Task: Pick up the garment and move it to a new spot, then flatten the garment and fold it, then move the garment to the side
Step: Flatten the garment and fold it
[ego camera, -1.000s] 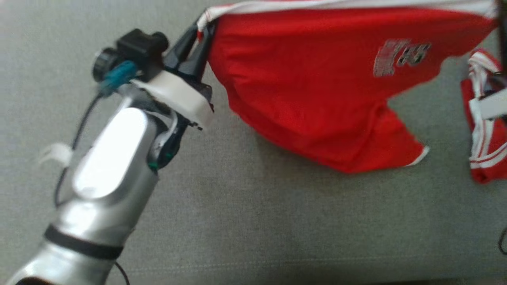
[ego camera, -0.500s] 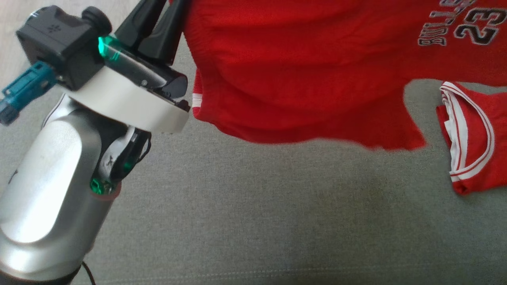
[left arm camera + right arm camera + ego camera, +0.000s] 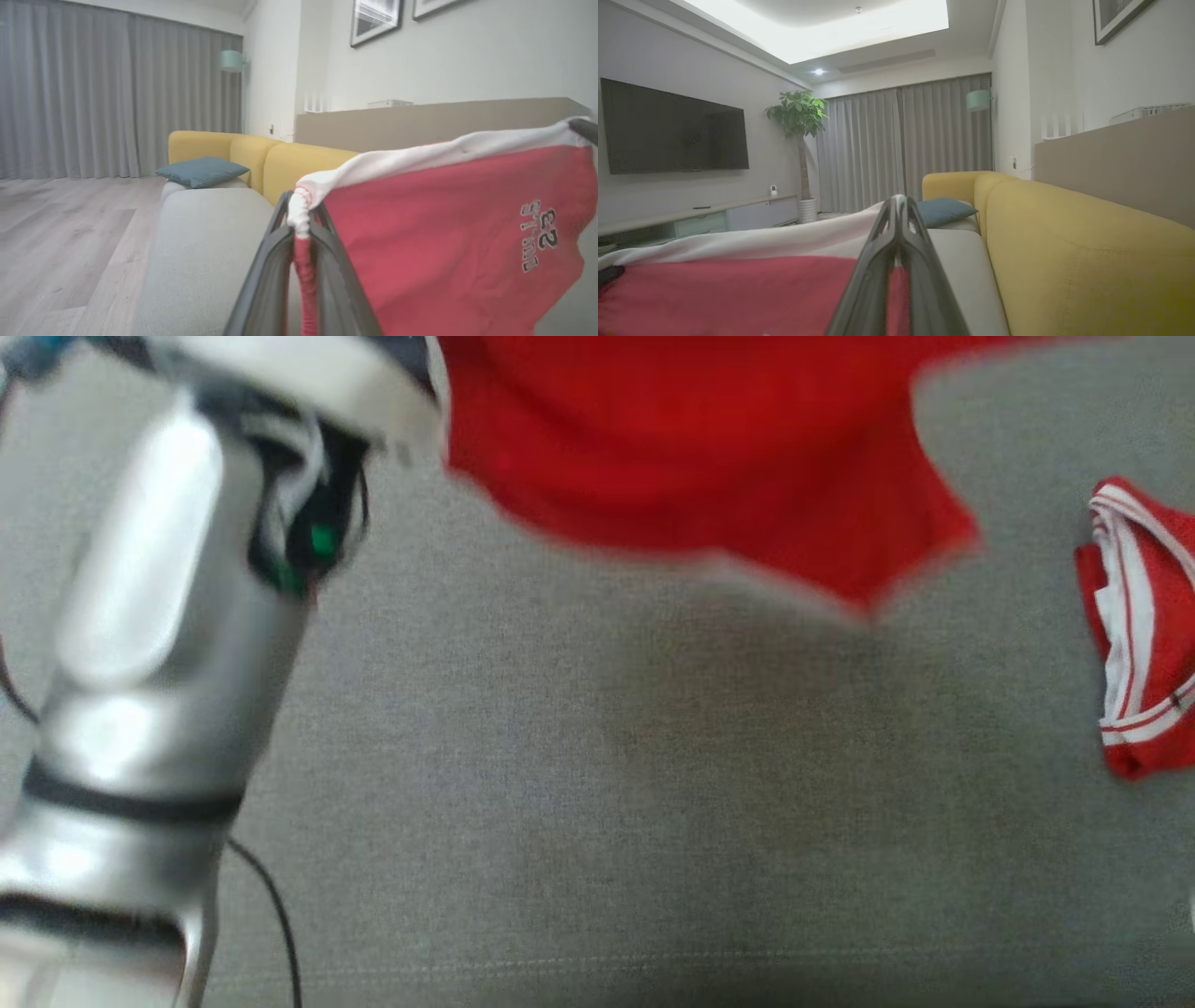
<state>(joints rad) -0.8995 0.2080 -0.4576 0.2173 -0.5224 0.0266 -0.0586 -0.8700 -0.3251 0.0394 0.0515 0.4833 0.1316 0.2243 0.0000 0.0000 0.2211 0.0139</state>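
Left fingers [image 3: 268, 275] and right fingers [image 3: 873, 275] grip the garment [image 3: 420, 233] by its white edge; it hangs above the sofa seat [image 3: 560, 803]. Placing, flattening, folding remain.

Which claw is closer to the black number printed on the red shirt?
Right. The black number print sits near the far end of the red shirt, which the right claw pinches; the left claw pinches the opposite white-trimmed corner, most of the shirt's width away.

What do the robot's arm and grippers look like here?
The left forearm is a glossy silver shell with a black band, a white collar at the wrist, a green light and a thin black cable alongside. The left gripper and right gripper each have two long, dark grey, tapering fingers.
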